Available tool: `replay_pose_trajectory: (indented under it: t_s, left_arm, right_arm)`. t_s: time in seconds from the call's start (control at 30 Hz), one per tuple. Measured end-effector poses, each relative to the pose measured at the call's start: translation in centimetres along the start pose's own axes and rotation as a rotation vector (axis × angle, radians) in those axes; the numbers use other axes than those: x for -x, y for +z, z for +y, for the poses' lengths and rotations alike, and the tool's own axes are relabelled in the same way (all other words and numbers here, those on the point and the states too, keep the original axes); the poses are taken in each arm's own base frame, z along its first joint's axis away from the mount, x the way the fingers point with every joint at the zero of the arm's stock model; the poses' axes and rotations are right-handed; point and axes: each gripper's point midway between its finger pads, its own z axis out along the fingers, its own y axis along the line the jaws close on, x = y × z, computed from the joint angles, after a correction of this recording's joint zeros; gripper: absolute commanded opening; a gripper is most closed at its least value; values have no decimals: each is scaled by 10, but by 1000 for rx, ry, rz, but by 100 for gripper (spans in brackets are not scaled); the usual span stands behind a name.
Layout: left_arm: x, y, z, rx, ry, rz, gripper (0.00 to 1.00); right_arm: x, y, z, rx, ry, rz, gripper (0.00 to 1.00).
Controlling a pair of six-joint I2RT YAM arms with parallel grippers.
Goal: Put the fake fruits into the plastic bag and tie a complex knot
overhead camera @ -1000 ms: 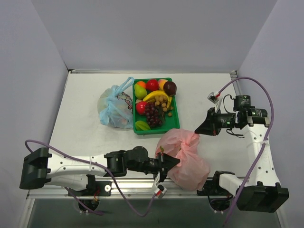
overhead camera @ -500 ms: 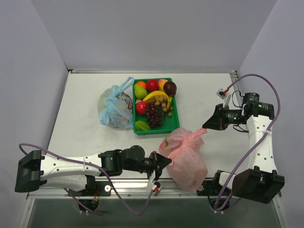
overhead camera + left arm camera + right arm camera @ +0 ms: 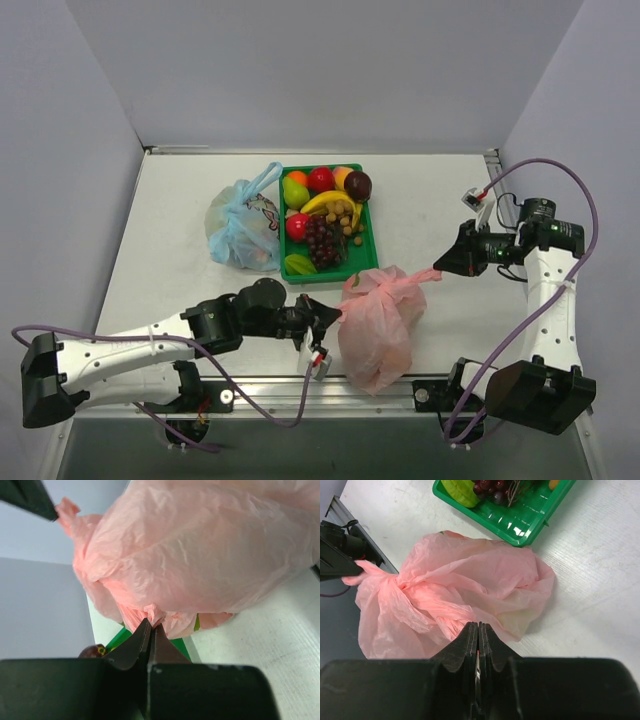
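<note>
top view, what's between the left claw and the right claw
The pink plastic bag: its twisted top stretches from the left claw to the right claw, each shut on pink plastic. The top external view shows it.

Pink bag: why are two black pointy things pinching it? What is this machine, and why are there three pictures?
These are two robot arms bolted to a table. The big picture looks down from above. The other two pictures come from small cameras on each arm's wrist, so you see that arm's own black fingers up close. Each arm ends in a pincer called a gripper. The left gripper and the right gripper are both shut on ends of the pink bag, one on each side. Behind it sit a green tray of toy fruits and a blue bag.
</note>
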Motion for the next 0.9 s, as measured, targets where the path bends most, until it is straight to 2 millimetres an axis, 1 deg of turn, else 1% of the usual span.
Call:
replay_pose_trajectory:
  t_s: [0.13,0.2,0.23,0.3,0.4,0.47,0.57,0.63,0.73,0.77,0.8,0.83,0.87,0.9]
  left_arm:
    - [1,-20,29,62,-88,-4,0]
    - [1,-31,38,80,-123,-6,0]
    - [1,-36,38,81,-144,-9,0]
    - [-1,-43,33,62,-194,-17,0]
    - [-9,-46,19,15,-284,-15,0]
    - [-13,-46,8,-19,-351,-12,0]
    - [-14,-45,-6,-68,-470,-13,0]
    - [-18,-44,-12,-89,-541,-4,0]
    - [-21,-43,-17,-110,-643,8,1]
    - [-21,-44,-17,-114,-672,9,11]
    - [-20,-44,-15,-115,-695,7,19]
    - [-17,-45,-13,-116,-717,3,31]
    - [-15,-46,-11,-120,-739,1,42]
    - [-12,-48,-10,-124,-762,2,57]
  right_arm:
    - [-1,-6,3,-16,-37,-11,0]
    - [-5,-7,7,-8,-50,-10,0]
    - [-8,-7,10,-2,-54,-9,0]
    - [-14,-5,15,13,-57,-6,0]
    - [-29,0,19,38,-48,18,0]
    - [-40,4,20,52,-54,36,0]
    - [-61,11,22,64,-70,80,0]
    - [-74,14,23,66,-94,110,0]
    - [-81,14,23,60,-147,135,0]
    - [-82,14,24,59,-168,141,0]
    - [-83,15,24,58,-188,150,0]
    - [-84,15,25,59,-207,163,17]
    - [-84,14,25,56,-230,181,28]
    - [-83,13,24,46,-257,199,38]
